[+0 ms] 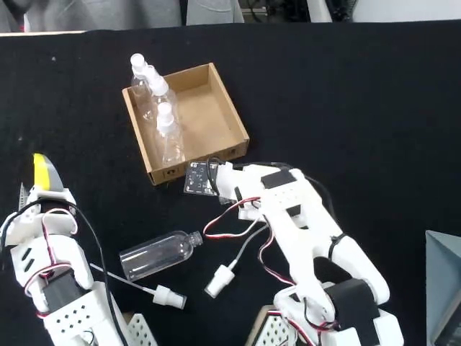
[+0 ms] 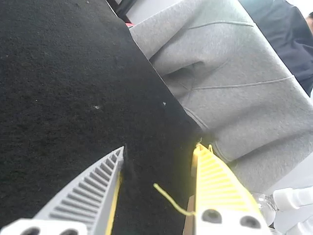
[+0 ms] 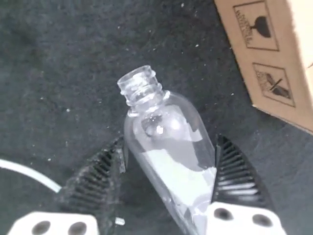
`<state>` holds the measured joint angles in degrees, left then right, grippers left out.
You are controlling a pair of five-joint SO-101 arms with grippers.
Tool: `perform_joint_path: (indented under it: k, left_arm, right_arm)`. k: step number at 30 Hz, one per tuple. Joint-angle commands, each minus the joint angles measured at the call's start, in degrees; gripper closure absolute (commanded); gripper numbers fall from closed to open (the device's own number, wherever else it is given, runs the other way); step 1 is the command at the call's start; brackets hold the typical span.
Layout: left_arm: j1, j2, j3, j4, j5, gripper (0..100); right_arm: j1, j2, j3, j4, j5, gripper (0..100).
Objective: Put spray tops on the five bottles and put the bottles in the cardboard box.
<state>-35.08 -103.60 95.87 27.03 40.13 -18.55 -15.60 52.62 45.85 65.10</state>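
Progress stands at about three of five, as I judge it. At the far left, the left end effector (image 2: 159, 148) hangs over the black bench (image 1: 360, 86) with its two fingers apart and nothing between them, well apart from the task's things. Next comes the cardboard box (image 1: 209, 115). The three capped bottles (image 1: 170, 137) lie in a row along its left side, each with a white spray top on, so this part looks done.

In front of the box, an open bottle (image 1: 155, 254) lies on its side on the bench, its bare neck pointing to the right. Just in front of it lies a spray top with a long tube (image 1: 170, 296), and a little to the right a second spray top (image 1: 220, 280). Both are loose, not on any bottle.

Near the front corner of the box, the right end effector (image 3: 169, 142) is open around a fifth bottle (image 3: 171, 171). The fingers stand on either side of it, not yet closed. Its threaded neck is also bare and reaches past the fingertips, with the box wall near.

So two bottles need tops, and then both must go into the box. I think the bottle between the right fingers gets its top first, but this is only a guess.
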Motion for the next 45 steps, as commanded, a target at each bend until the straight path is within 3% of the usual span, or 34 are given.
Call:
perform_joint_path:
  k: [1,7,25,30,37,45]
  left_arm:
    - [0.66,-0.97,-0.75,-1.41,0.0,79]
    - [0.66,-0.97,-0.75,-1.41,0.0,79]
    - [0.66,-0.97,-0.75,-1.41,0.0,79]
    - [0.66,-0.97,-0.75,-1.41,0.0,79]
    - [0.66,-0.97,-0.75,-1.41,0.0,79]
    - [0.66,-0.97,-0.66,-1.41,0.0,79]
  right_arm:
    - [-1.32,1.8,-2.33,4.84,-0.79,78.6]
    - [-1.32,1.8,-5.05,9.49,-0.88,78.6]
    - [-1.14,14.55,-10.33,8.97,-0.88,79.2]
    - [-1.14,14.55,-10.33,8.97,-1.14,90.0]
    - [-0.97,14.55,-10.33,9.49,-1.58,90.3]
    - [-1.05,14.55,-18.15,16.88,-16.62,90.3]
